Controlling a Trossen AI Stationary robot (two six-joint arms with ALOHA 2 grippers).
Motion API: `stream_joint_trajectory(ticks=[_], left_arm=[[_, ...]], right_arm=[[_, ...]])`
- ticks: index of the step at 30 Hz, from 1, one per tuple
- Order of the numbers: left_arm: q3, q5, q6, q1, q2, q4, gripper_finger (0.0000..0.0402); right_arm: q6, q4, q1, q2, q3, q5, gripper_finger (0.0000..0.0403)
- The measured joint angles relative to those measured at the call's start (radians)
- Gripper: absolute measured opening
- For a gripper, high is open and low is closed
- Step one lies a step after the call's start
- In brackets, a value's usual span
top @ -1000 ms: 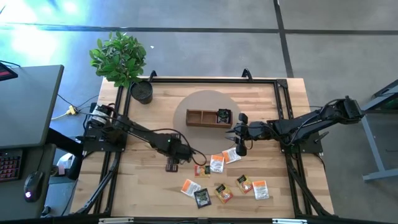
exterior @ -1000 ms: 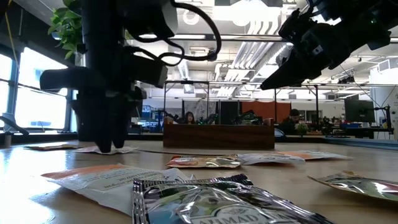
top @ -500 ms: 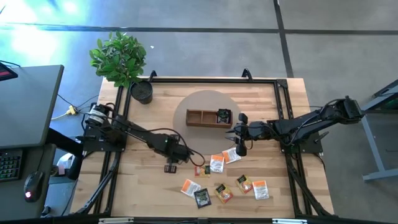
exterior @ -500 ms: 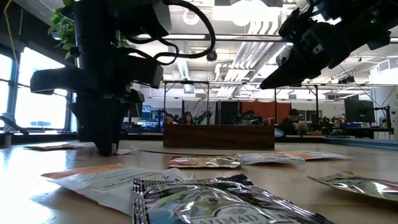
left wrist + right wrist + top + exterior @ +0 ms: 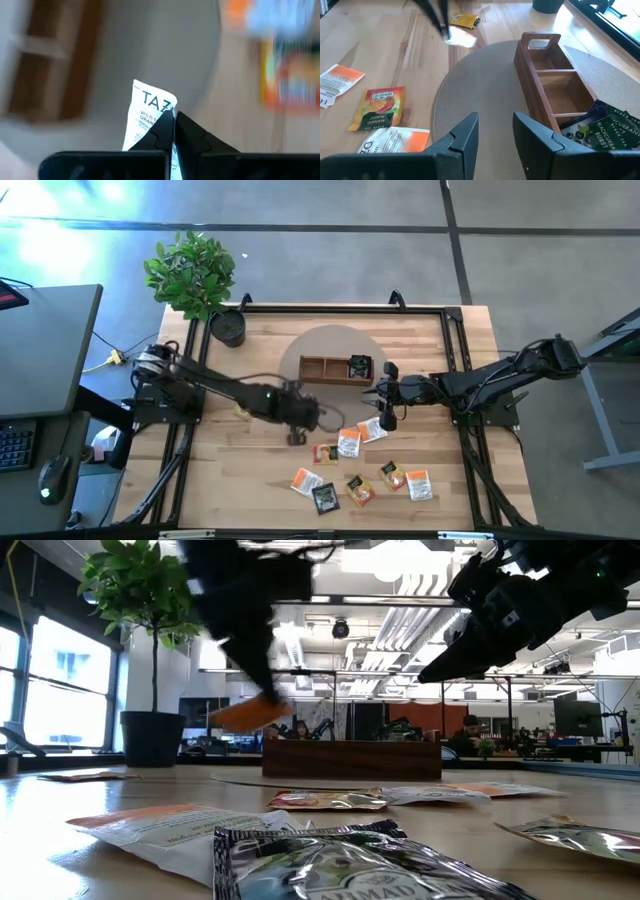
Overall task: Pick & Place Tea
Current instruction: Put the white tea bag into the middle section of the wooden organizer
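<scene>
My left gripper (image 5: 303, 423) hangs above the table by the near left rim of the round grey mat (image 5: 310, 345), shut on a white-and-orange tea packet (image 5: 150, 112). The packet shows blurred in the low view (image 5: 245, 712) and the right wrist view (image 5: 460, 39). A long wooden tray (image 5: 335, 368) stands on the mat, with a black packet (image 5: 360, 367) in its right compartment. Several more tea packets (image 5: 348, 442) lie flat on the near right of the table. My right gripper (image 5: 385, 405) hovers open just right of the tray, holding nothing. My left gripper pinches the white-and-orange packet between its two shut fingers at one edge (image 5: 167, 114). Most of the packet sticks out beyond the fingertips. The fingers slant down from the table's left. The packet is lifted clear of the table and hangs tilted.
A potted plant (image 5: 228, 327) stands at the far left corner. A yellow packet (image 5: 465, 20) lies on the wood left of the mat. A black metal frame (image 5: 455, 340) runs along the table's edges. Bare wood lies on the near left.
My left gripper stood with its fingers down on a white-and-orange packet on the table. It has taken hold of the packet, risen, and swung toward the table's right, toward the mat and tray, tipping less steeply. The packet is now lifted clear.
</scene>
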Motion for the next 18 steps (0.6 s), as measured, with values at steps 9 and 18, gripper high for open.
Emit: stream_joint_trajectory(ticks=[9, 18], left_arm=[[0.016, 0.263, 0.322, 0.241, -0.226, 0.245, 0.0001], [-0.106, 0.857, 0.361, 0.558, -0.228, 0.577, 0.0001]], right_arm=[[-0.001, -0.001, 0.000, 0.000, 0.000, 0.000, 0.0119], [-0.010, 0.006, 0.000, 0.000, 0.000, 0.008, 0.0119]])
